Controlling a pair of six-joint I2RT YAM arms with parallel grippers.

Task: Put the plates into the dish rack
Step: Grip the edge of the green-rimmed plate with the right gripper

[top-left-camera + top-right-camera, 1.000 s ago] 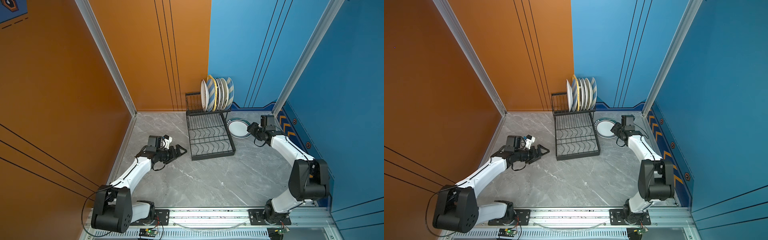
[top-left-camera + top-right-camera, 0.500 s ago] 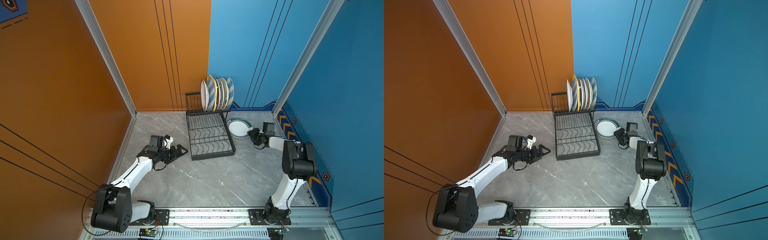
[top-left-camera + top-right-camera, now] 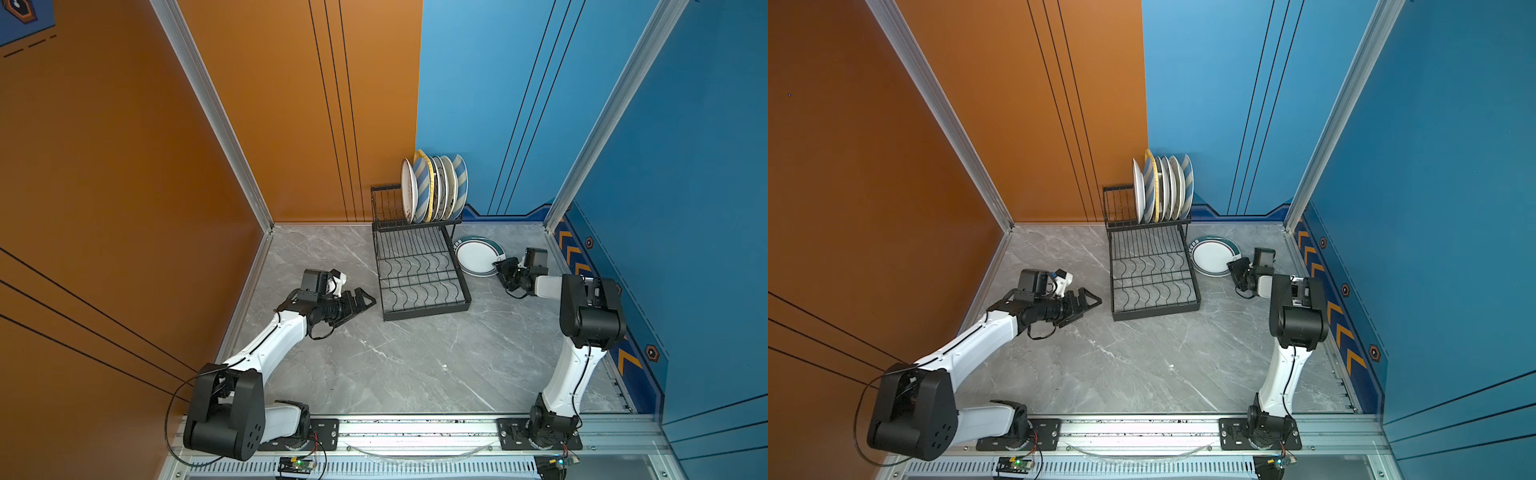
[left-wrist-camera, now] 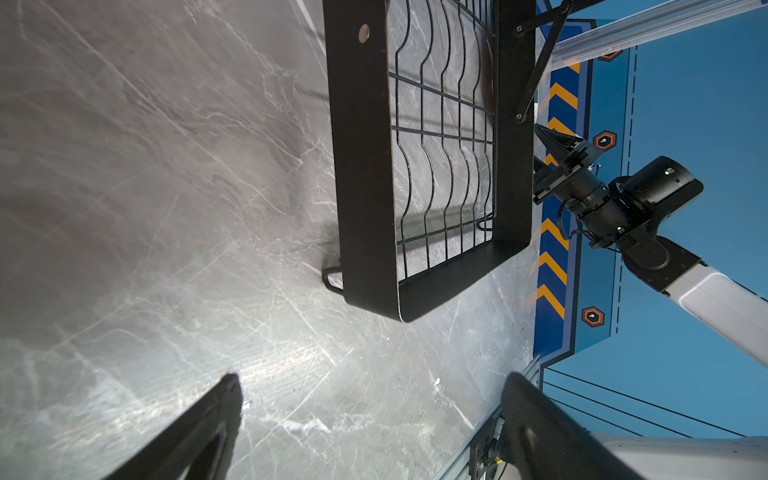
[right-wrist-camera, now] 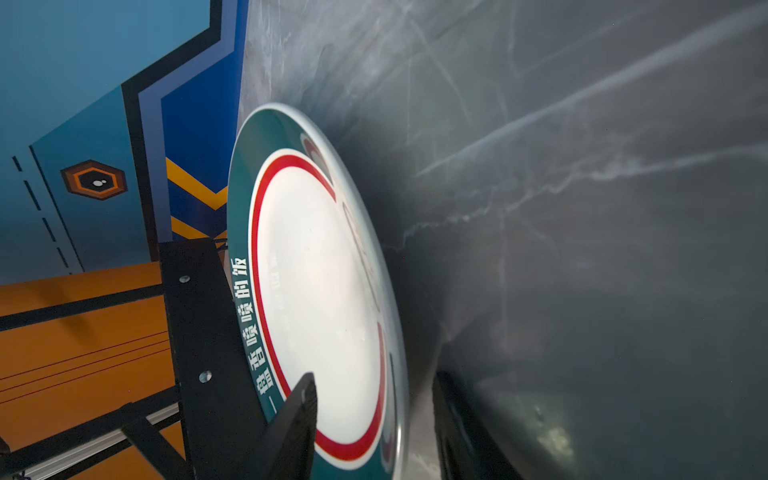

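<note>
Over the last second, the right claw (image 3: 501, 266) is brought down to the green-rimmed plate (image 3: 478, 259), which lies flat on the desk (image 3: 415, 353) just beside the dish rack (image 3: 419, 274). Its jaws are narrowed astride the rim but are not yet pinching. The left claw (image 3: 361, 301) is kept spread and empty. A pickup of the last unracked plate is judged imminent.

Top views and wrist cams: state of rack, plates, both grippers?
dish rack: upright on the table, lower grid bare.
racked plates: on edge in the upper tier.
green-rimmed plate: on the table beside the rack, not loaded.
right gripper: open, jaws astride the green-rimmed plate's rim.
left gripper: open, empty, left of the rack.
</note>
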